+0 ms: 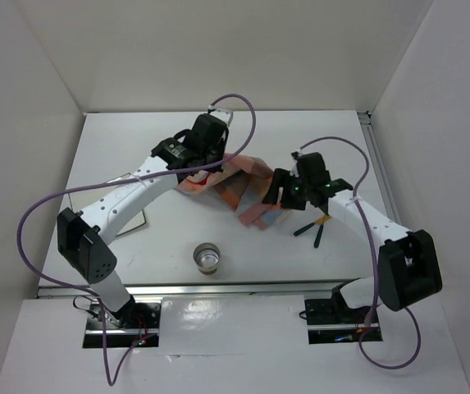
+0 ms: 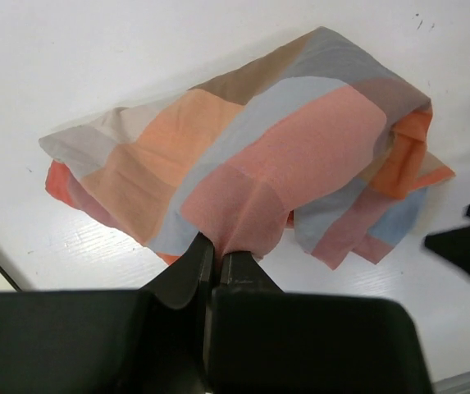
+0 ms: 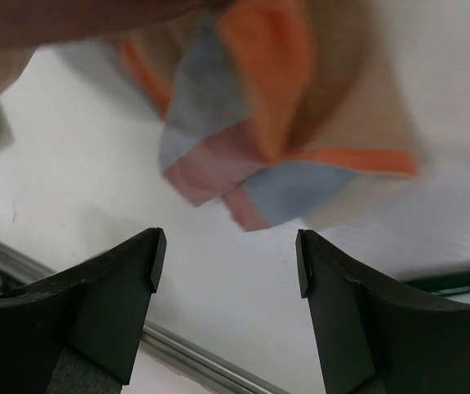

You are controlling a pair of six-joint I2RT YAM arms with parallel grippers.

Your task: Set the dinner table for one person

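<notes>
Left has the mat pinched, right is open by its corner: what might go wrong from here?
The left gripper pinches only a small fold of the bunched cloth mat; pulling may free it. The right gripper is open, the mat's corner beyond its fingertips: closing now may miss. Spreading could sweep the dark utensils nearby.

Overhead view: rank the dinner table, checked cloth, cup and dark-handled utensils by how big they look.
1. dinner table, by far.
2. checked cloth, crumpled and partly covered.
3. cup and dark-handled utensils: too close to rank, since the utensils are thin and partly hidden.
</notes>
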